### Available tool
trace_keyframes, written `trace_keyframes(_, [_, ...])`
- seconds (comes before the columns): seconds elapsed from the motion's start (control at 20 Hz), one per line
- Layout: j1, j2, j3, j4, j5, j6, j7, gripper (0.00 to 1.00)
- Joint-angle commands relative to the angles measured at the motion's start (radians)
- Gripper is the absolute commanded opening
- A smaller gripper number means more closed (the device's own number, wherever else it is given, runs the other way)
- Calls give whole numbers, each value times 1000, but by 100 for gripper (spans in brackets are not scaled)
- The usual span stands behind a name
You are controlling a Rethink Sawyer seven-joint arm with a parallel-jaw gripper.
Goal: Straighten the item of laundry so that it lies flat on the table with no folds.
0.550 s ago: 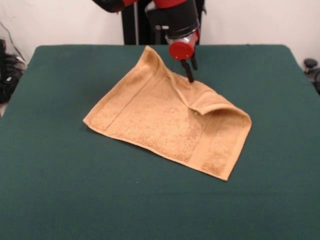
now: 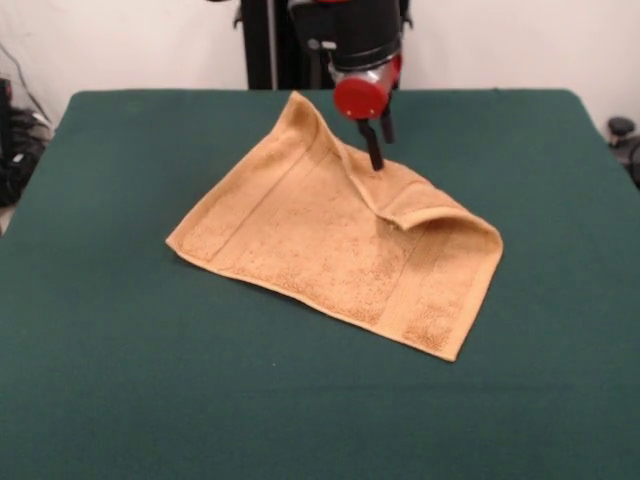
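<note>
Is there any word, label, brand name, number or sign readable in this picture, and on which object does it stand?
None can be read: the washcloth, the green table and the gripper with its red cap show no lettering.

1. The Sawyer arm (image 2: 352, 35) shows a glossy black cylindrical housing, cut off by the frame's upper edge, with red casing at its top and along its right side.
2. A small pale marking sits on the black housing's left side; its detail is too small to read.
3. A round red cap (image 2: 359, 97), smooth and matte, faces the camera below the black housing.
4. The gripper (image 2: 378, 146) carries thin black fingers (image 2: 373, 148), narrow and straight; a second, shorter black prong shows just to the right.
5. A black vertical pedestal post (image 2: 262, 45) rises behind the arm against a white wall.
</note>
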State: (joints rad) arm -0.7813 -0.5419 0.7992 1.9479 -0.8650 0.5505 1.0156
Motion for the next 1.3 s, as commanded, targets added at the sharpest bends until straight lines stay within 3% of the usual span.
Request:
trace_keyframes(0.05, [122,79,-60,-259,49,101,72,100])
trace_keyframes(0.2, [154,113,-106,-322,57,92,119,100])
trace_keyframes(0.45, [173,93,-150,-332,82,67,162,100])
trace_keyframes(1.05, [141,32,-148,-304,161,55,99,100])
trace_keyframes(1.3, [150,-5,-136,-327,216,39,143,100])
